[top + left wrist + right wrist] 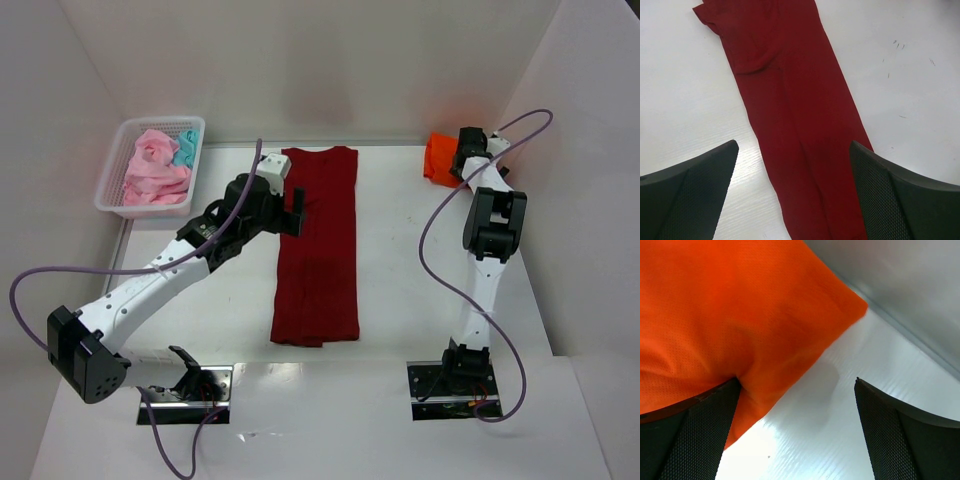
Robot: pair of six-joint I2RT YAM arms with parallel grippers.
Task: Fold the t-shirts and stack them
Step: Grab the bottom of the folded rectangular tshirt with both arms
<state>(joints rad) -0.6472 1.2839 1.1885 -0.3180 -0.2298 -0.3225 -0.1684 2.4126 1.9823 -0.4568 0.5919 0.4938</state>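
Cloth lies in three places on your counter [400,270]. The dark red t-shirt [316,250] is laid out down the middle as a long narrow strip, folded lengthwise, with its far end near the back wall [300,60]. Your left fingers [690,195] hang over it spread wide and grasp nothing. In the left wrist view the strip runs up between them, with a creased sleeve fold at its far end. From above, the left arm reaches in from the left, and its wrist overlaps the strip's left edge and hides some cloth there. The orange t-shirt [730,315] sits folded small in the far right corner, close to the side wall. Your right fingers [685,435] stand released at its edge: the cloth meets the top of one finger and the other is over bare counter. In the top view the right wrist covers part of that shirt. The white mesh basket [112,205] stands in the far left corner, apart from the red strip. It holds crumpled pink t-shirts [155,172], with a teal t-shirt [186,150] at its far right side.
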